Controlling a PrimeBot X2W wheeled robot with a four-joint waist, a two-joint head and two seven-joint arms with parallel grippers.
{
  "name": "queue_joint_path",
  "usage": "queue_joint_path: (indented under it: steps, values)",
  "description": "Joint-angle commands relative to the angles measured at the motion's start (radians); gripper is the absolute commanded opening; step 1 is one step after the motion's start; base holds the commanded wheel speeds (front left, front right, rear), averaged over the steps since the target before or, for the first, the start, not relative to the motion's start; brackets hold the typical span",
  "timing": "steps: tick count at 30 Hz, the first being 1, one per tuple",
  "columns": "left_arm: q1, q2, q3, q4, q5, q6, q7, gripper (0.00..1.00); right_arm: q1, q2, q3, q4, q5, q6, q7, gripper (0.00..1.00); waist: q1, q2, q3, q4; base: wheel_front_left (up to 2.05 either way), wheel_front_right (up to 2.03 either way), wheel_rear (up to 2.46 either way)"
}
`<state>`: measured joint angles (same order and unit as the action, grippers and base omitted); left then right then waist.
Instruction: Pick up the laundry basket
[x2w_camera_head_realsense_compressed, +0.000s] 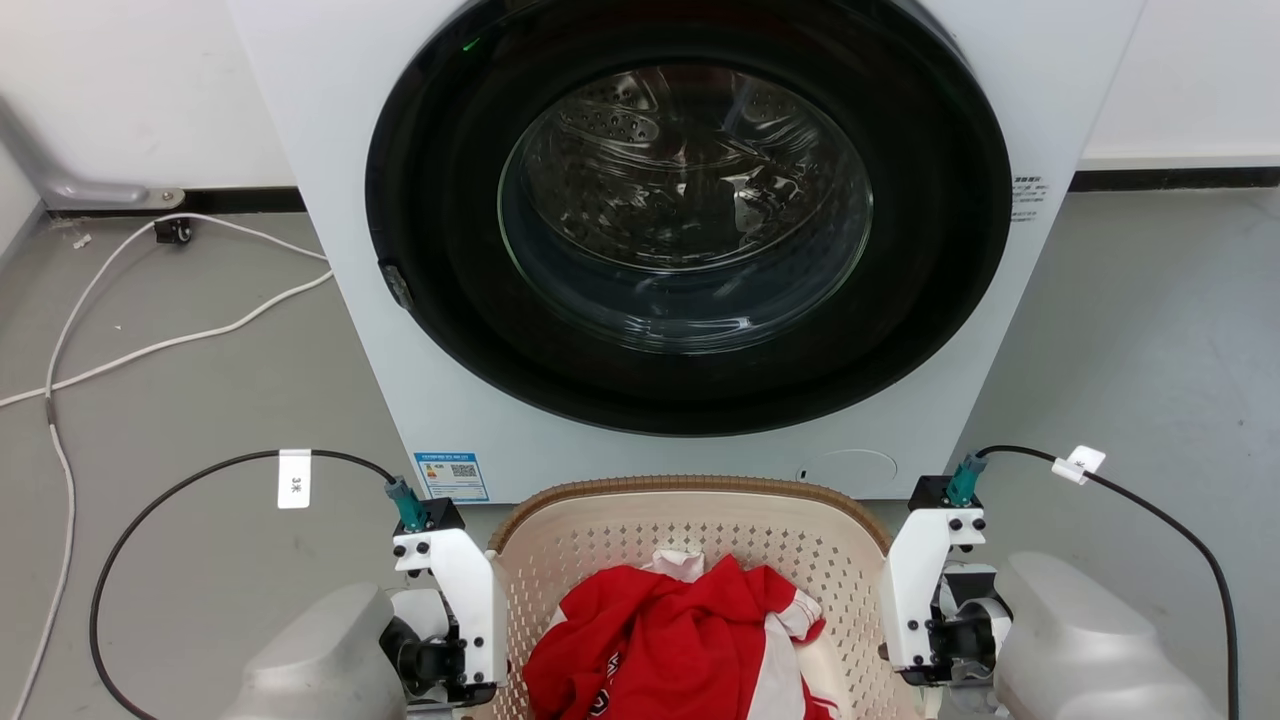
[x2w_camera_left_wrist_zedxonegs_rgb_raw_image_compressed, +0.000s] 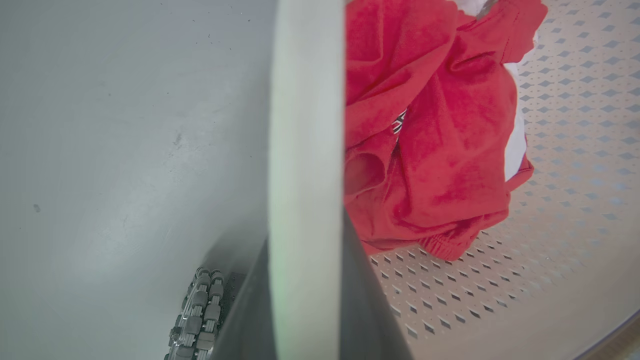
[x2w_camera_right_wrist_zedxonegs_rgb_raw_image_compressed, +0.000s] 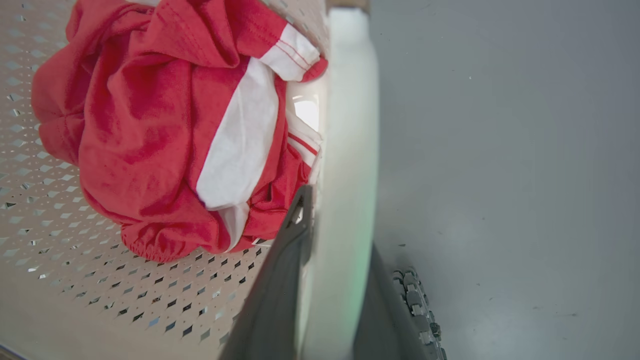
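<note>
Left gripper (x2w_camera_left_wrist_zedxonegs_rgb_raw_image_compressed: 305, 235): I see its two dark fingers pressed to either face of the laundry basket (x2w_camera_left_wrist_zedxonegs_rgb_raw_image_compressed: 305, 125) at its pale left wall; clamped on it
Right gripper (x2w_camera_right_wrist_zedxonegs_rgb_raw_image_compressed: 336, 220): the same hold on the right wall; one finger inside beside the cloth, one outside
Garment (x2w_camera_right_wrist_zedxonegs_rgb_raw_image_compressed: 140, 125): red and white; bunched on the perforated bottom
Basket's place: between my two wrists, just before the washing machine (x2w_camera_head_realsense_compressed: 330, 250); brown rim toward its closed door (x2w_camera_head_realsense_compressed: 690, 220); I cannot tell whether it rests on the floor (x2w_camera_head_realsense_compressed: 150, 420)
</note>
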<state>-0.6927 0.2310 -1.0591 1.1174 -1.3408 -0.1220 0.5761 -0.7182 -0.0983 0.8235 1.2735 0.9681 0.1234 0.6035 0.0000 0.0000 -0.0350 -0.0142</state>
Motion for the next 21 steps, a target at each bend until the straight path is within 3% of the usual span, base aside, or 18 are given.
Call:
queue_joint_path:
  steps: [1, 21]
  values:
    - [-0.007, -0.03, 0.001, -0.021, -0.012, -0.015, -0.006, 0.0, -0.014, 0.034, 0.002, -0.011, 0.011, 0.013, -0.003, 0.0, 0.0, 0.0, 0.001, 0.0, 0.0, 0.0, 0.0]
    - [-0.01, -0.032, -0.021, -0.021, -0.036, -0.016, -0.016, 0.0, -0.017, 0.042, 0.019, -0.005, 0.033, 0.014, -0.003, 0.0, 0.0, 0.0, 0.004, 0.002, 0.0, 0.0, 0.0]
